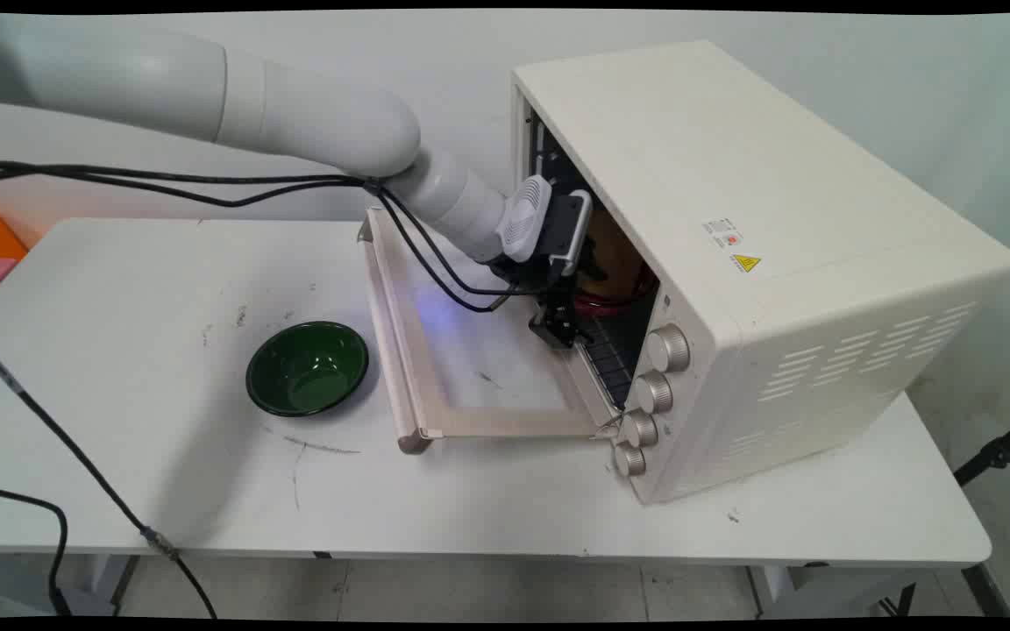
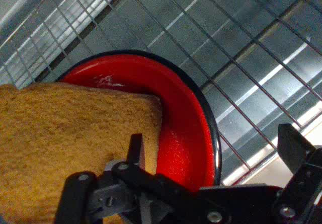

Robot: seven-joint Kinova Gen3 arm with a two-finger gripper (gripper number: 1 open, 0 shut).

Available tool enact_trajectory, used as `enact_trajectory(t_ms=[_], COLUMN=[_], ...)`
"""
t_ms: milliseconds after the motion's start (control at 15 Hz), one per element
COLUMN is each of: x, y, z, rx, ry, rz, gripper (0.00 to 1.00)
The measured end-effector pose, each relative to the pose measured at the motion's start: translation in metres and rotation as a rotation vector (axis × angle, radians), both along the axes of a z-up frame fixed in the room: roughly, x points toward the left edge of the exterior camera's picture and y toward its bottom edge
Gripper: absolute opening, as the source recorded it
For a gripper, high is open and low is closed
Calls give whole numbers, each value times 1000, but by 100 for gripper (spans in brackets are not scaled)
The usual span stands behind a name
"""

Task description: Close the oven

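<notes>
"Where was the red bowl [image 2: 186, 133]?"

"Inside the white oven [image 1: 733, 263], sitting on the wire rack [image 2: 241, 43]. A big piece of brown bread [image 2: 65, 133] lay in it."

"And the fingers [image 2: 294, 143]?"

"They were spread wide apart and held nothing. One was by the bread inside the bowl. The other was outside the bowl's rim."

"What else was there?"

"The oven's door [image 1: 461, 350] lay flat down on the white surface [image 1: 119, 350]. A green bowl [image 1: 308, 368] stood just beside the door, with nothing in it."
</notes>
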State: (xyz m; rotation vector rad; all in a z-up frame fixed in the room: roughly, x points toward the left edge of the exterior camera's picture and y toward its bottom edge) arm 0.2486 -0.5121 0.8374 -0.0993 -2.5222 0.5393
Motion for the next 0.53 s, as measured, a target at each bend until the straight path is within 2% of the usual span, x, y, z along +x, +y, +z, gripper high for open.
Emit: enact_trajectory(t_ms=[267,533], x=[16,39], y=[11,27], z=[14,36], rx=[16,53], ry=[21,59], rz=[37,111], gripper=[100,100])
